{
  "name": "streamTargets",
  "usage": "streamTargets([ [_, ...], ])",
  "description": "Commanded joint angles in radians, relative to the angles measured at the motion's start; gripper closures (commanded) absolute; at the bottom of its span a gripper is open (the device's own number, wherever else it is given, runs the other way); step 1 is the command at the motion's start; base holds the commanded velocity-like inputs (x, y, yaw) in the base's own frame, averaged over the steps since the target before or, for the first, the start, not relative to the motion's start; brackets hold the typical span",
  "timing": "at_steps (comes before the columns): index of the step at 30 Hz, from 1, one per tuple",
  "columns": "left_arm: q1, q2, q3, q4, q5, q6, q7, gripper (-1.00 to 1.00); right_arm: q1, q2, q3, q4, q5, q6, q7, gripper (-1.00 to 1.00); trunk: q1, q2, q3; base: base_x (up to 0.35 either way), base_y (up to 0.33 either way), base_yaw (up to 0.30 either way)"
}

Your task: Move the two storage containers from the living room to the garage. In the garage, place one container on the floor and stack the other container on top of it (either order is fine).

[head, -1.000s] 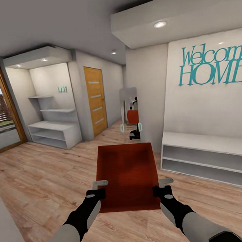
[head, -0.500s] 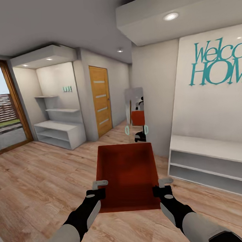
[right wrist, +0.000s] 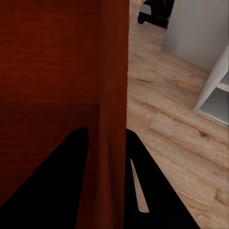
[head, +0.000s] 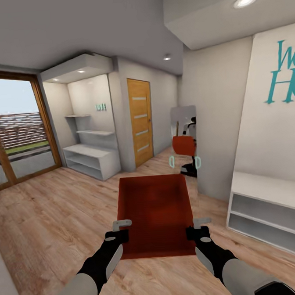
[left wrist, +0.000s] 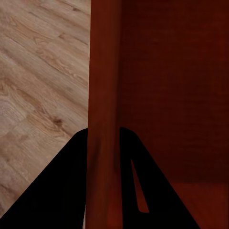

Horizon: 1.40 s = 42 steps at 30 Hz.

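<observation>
**A:** Risk check. What's in frame, big stuff first?

**B:** Wood plank floor point(head: 46, 216) everywhere, so not the garage yet. Glass door point(head: 15, 143) at 9 o'clock, white shelf unit point(head: 93, 155) at 11, wooden door point(head: 141, 121) at 12. Wall mirror point(head: 184, 140) at 1 o'clock, low white bench point(head: 270, 205) at 3, teal wall lettering point(head: 285, 74) above it.

**A:** And the container?

**B:** One storage container point(head: 154, 215) carried dead centre, held out in front between both arms, off the floor. Empty, open side up. The mirror shows the robot's own reflection carrying it.

**A:** Failure modes?

**B:** My read: the wall corner by the mirror and the bench edge sit close on the 2–3 o'clock side. A tight turn could clip the container's far end and twist it out of the grip. Also a two-point hold on thin walls: any mismatch between the arms could pry one side loose.

**A:** Jaws?

**B:** Left gripper point(left wrist: 105, 157): jaws nearly together, clamped across the container's left wall, one finger either side. Right gripper point(right wrist: 109, 157): same, pinching the right wall. Both grip near the container's near end, so the far end overhangs. More leverage if it bumps anything.
</observation>
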Motion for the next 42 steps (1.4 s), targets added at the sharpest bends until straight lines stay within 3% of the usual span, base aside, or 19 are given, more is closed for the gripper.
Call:
streamTargets([
  [1, -0.001, 0.0, 0.012, -0.017, 0.048, -0.037, 0.024, 1.0, 0.0, 0.018, -0.019, 0.002, -0.015, -0.007, -0.001, 1.0, 0.001, -0.001, -0.002, 0.324, -0.086, 0.27],
  [13, -0.001, 0.0, 0.012, -0.017, 0.048, -0.037, 0.024, 1.0, 0.0, 0.018, -0.019, 0.002, -0.015, -0.007, -0.001, 1.0, 0.001, -0.001, -0.002, 0.324, -0.086, 0.258],
  [34, -0.001, 0.0, 0.012, -0.017, 0.048, -0.037, 0.024, 1.0, 0.0, 0.019, -0.019, 0.002, -0.015, -0.004, -0.001, 1.0, 0.001, -0.001, -0.002, 0.325, -0.086, 0.013],
  [42, -0.001, 0.0, 0.012, -0.017, 0.048, -0.037, 0.024, 1.0, 0.0, 0.018, -0.019, 0.002, -0.015, -0.004, -0.001, 1.0, 0.001, -0.001, -0.002, 0.325, -0.086, 0.205],
])
